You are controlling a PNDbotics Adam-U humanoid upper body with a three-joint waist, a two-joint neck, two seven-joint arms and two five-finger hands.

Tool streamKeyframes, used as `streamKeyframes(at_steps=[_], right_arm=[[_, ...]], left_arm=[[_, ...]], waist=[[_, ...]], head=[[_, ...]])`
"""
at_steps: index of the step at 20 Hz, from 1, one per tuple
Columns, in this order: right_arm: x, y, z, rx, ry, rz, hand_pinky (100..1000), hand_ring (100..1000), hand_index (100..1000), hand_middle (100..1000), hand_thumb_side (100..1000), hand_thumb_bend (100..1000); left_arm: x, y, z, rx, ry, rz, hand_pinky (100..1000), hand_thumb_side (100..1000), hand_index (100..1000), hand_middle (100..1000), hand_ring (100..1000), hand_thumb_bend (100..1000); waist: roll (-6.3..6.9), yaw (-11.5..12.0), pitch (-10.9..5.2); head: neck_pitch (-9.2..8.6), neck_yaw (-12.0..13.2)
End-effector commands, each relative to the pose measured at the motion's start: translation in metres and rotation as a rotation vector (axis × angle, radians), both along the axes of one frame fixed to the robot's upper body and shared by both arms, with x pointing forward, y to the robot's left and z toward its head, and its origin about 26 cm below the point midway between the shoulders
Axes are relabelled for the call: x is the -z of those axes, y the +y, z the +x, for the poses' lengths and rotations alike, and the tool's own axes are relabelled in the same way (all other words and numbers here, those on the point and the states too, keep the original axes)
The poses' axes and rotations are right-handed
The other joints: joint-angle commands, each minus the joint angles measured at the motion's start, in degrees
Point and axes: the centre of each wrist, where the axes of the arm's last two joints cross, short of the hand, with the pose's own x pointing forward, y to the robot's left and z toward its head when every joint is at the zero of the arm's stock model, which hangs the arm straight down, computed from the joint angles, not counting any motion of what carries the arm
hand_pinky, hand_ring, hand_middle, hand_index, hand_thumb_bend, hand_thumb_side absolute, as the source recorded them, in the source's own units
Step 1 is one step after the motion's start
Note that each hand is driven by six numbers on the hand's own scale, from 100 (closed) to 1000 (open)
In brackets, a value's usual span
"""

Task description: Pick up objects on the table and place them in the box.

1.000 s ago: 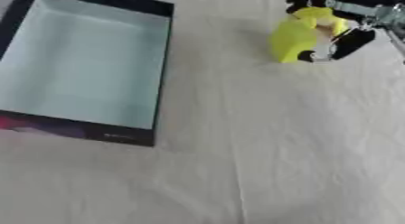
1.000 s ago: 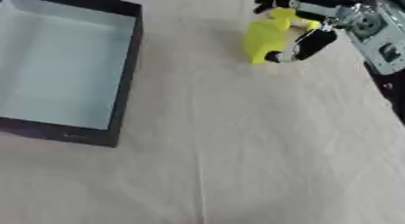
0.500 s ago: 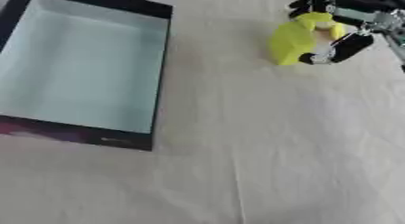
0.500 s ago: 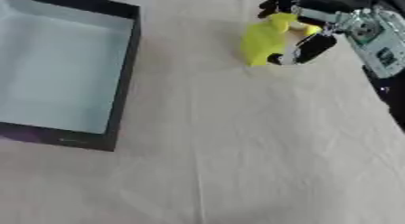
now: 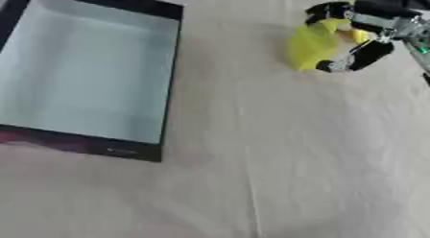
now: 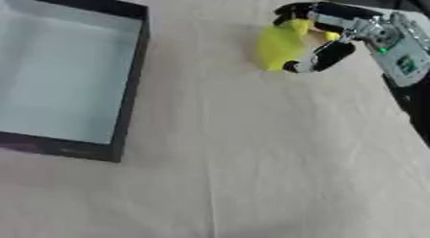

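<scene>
Yellow soft object [image 6: 279, 42], shape unclear, sits at the far right of the cloth-covered table [image 5: 277, 160], wrapped by the right hand [image 6: 332, 38], whose black fingers curl over its top while the thumb presses its near side. Well apart to the left lies the dark-walled box [image 5: 160, 88] with a pale floor.
</scene>
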Motion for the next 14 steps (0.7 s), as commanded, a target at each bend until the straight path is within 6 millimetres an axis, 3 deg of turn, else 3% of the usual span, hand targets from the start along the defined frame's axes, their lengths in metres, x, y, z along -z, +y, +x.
streamKeyframes(at_steps=[1,2,6,14], right_arm=[[-0.0153,-0.0023,-0.0054,0.002,-0.025,-0.023,986,1000,890,997,241,390],[-0.0153,-0.0026,-0.0055,0.006,-0.026,-0.022,979,991,869,971,186,375],[-0.0134,-0.0039,-0.0050,0.032,-0.039,-0.007,969,978,847,943,135,333],[-0.0103,-0.0052,-0.0038,0.058,-0.058,0.001,974,996,901,977,148,397]], left_arm=[[-0.0064,0.0021,-0.0005,-0.003,-0.011,0.025,658,605,703,701,547,154],[-0.0063,0.0022,-0.0005,-0.003,-0.010,0.025,658,606,703,700,546,153],[-0.0073,0.0011,0.0005,0.004,-0.012,0.025,659,608,703,700,546,151],[-0.0057,0.0009,0.0002,0.002,-0.008,0.022,662,614,702,701,546,146]], waist=[[0.27,0.1,-0.93],[0.22,0.1,-0.91],[-0.01,0.3,-0.85],[-0.45,0.8,-0.62]], head=[[-0.82,-0.3],[-0.79,-0.2],[-1.06,-0.1],[-1.74,-0.3]])
